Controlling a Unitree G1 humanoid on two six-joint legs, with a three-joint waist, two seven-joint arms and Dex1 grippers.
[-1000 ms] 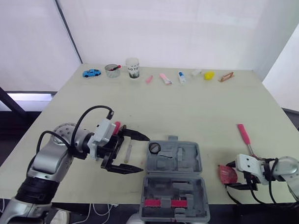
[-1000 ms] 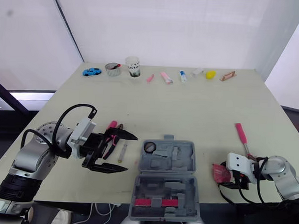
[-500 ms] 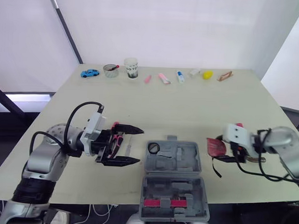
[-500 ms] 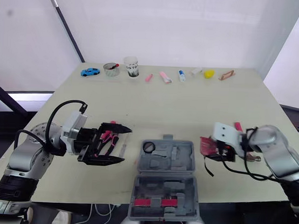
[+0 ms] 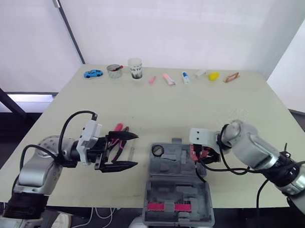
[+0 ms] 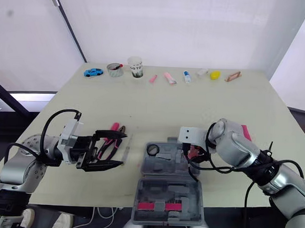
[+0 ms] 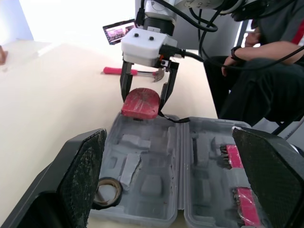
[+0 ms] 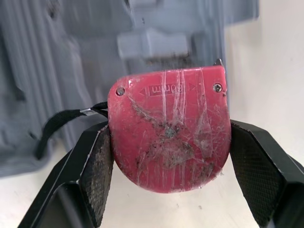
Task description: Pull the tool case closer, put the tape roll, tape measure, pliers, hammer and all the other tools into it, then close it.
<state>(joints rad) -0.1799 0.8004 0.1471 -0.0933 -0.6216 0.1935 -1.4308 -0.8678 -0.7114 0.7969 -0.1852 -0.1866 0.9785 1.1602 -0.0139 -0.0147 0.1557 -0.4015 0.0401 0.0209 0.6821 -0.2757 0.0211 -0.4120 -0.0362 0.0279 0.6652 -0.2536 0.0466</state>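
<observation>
Swinging in from the near right edge of the pale green table [image 5: 203,106], the right arm has carried its load leftward to the case, while the left arm has drawn back a little to the left.

On the near middle of the table, the grey plastic tool case [image 5: 177,190] lies open, its moulded pockets mostly unfilled. The right gripper [image 5: 200,151] hangs at the right rim of the case's far half, its jaws clamped on either side of the red, scuffed tape measure [image 8: 168,145]. The tape measure sits square between the two jaws, partly over the rim and partly over bare table, and its black strap [image 7: 173,118] trails into the case.

The left gripper [image 5: 125,151] is spread wide and holds nothing. The pink-handled pliers [image 6: 110,142] lie on the table close by its fingers, left of the case. The pink-handled hammer [image 7: 137,72] rests well to the right, and the black tape roll [image 5: 157,150] already sits in the far left pocket.

Stowing the tape measure looks to be the step in hand. Next it probably needs shifting left over a free pocket, lowering, then releasing.
</observation>
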